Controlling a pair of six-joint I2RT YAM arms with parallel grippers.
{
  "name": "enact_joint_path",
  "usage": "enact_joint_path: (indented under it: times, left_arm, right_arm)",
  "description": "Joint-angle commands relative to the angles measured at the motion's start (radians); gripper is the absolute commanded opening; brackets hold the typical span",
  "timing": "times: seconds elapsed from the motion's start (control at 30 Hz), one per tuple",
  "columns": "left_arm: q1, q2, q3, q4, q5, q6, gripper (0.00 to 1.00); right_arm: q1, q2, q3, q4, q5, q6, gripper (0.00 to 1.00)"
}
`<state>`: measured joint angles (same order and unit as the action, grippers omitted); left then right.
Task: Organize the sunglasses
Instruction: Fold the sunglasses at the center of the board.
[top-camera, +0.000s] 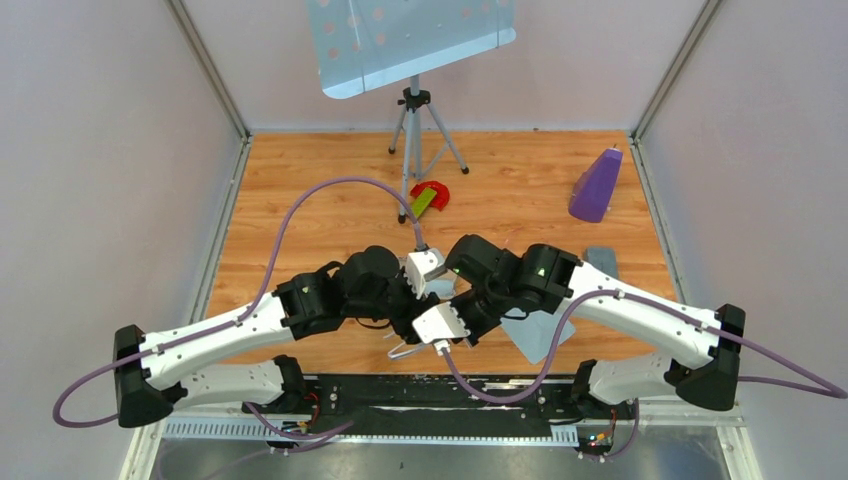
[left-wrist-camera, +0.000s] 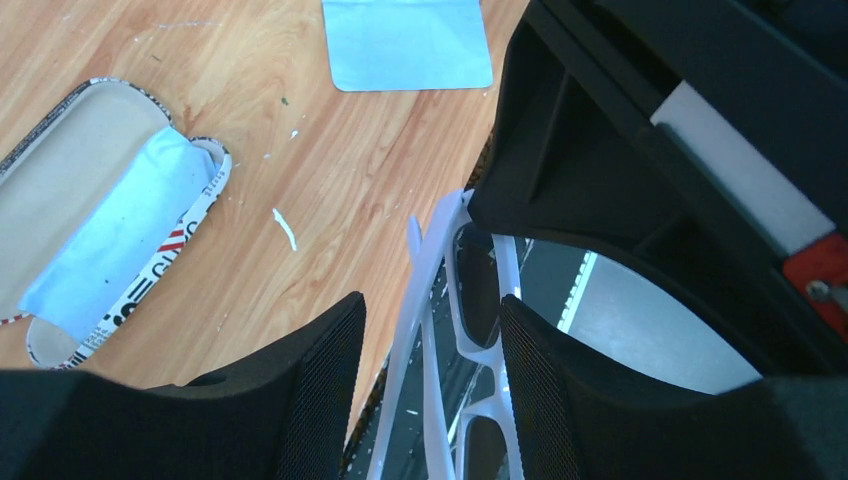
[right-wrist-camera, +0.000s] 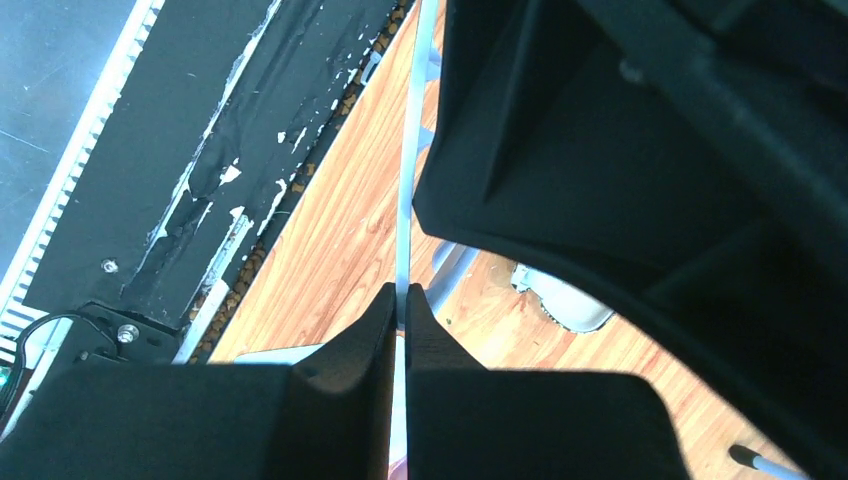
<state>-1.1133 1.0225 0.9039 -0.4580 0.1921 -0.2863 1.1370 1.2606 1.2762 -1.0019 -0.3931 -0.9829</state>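
our right gripper is pinched tight on one end of the sunglasses' front frame, whose length runs straight through our half-open left gripper, not yet clamping.

Robotics lab, a bench-top test cell. Two white jointed arms, the left arm and the right arm, bolted side by side to a black rail at the near edge of a wood-grain worktop; left claw and right claw black and two-fingered; purple cables loop loose off the arms; thin wiring lies bare at the bases; plain pale walls set in aluminium framing box the worktop on three sides; a tripod at the back carries a perforated metal panel; rail surface scuffed and flaking in the right wrist view.
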Motion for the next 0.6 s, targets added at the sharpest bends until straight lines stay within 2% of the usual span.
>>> enact_joint_path:
  times: [0.0, 0.23, 0.4, 0.57]
  left_arm:
    - [0.004, -0.023, -0.036, 0.017, 0.08, -0.045, 0.56]
    - [0.004, -0.027, -0.09, 0.167, 0.203, -0.145, 0.56]
    - [0.004, -0.019, -0.096, 0.167, 0.223, -0.134, 0.57]
    - [0.004, -0.041, -0.117, 0.166, 0.185, -0.112, 0.59]
  right_arm:
    - [-0.04, -0.021, -0.005, 0.038, 0.015, 0.027, 0.0]
    - [-0.101, -0.01, -0.028, 0.053, -0.014, 0.059, 0.0]
    - [-0.17, 0.005, -0.027, 0.061, -0.079, 0.079, 0.0]
    - [-0.181, 0.0, -0.03, 0.06, -0.124, 0.085, 0.0]
